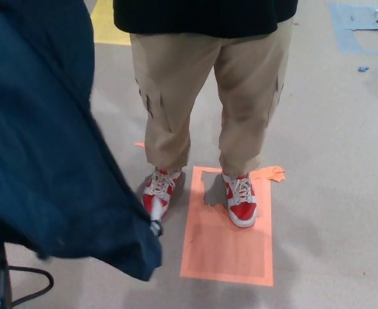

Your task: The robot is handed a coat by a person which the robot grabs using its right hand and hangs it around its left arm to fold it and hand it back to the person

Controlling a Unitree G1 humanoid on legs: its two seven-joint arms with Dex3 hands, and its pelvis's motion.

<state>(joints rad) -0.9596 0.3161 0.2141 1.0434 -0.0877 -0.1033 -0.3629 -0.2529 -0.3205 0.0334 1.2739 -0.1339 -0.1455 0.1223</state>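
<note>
There is one view only, taken from the robot's head and tilted steeply down at the floor (343, 161). It faces a person (208, 84) standing close in front; the top edge cuts the person off at the waist, so only the shirt hem, trousers and shoes (241, 205) show. The dark blue coat (34, 141) hangs very near the lens on the robot's left side, soft and blurred, and blocks most of the picture's left half. An orange floor marking (224, 251) lies low in the middle. A yellow marking (108, 26) and a blue patch (356, 26) lie at the far top edge.
</note>
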